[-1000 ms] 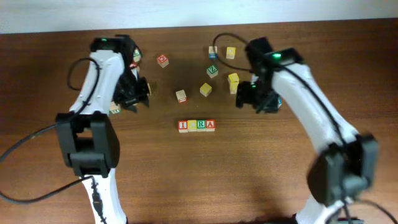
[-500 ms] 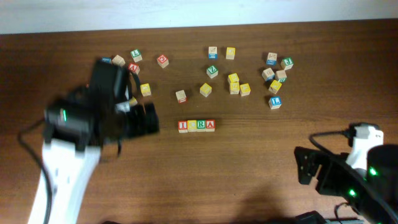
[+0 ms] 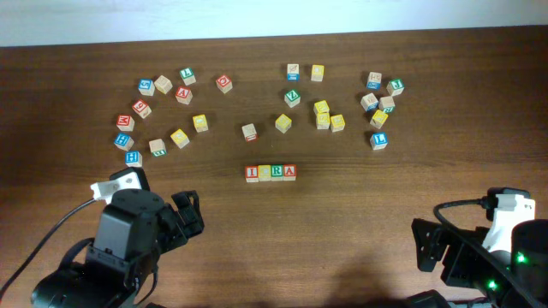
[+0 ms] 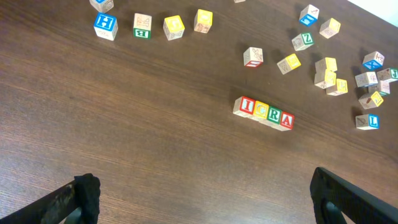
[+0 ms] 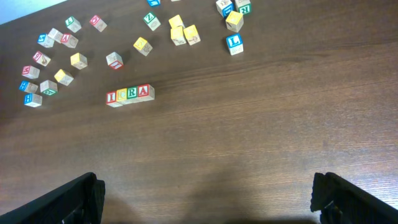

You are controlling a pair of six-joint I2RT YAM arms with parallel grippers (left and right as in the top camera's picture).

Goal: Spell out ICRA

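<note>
Four letter blocks stand side by side in a row at the table's middle, reading I, C, R, A. The same row shows in the left wrist view, and the row also shows in the right wrist view. My left gripper hangs near the front left edge, open and empty, well short of the row. Its fingers frame bare wood. My right gripper sits at the front right, open too, with nothing between its fingers.
Loose letter blocks lie scattered along the back: a left cluster, a middle group and a right cluster. One single block sits just behind the row. The brown wooden table fills the view.
Both arms have pulled back from the block clusters at the rear to the table's front corners. Both grippers have opened wider along the way. The row has not moved.
</note>
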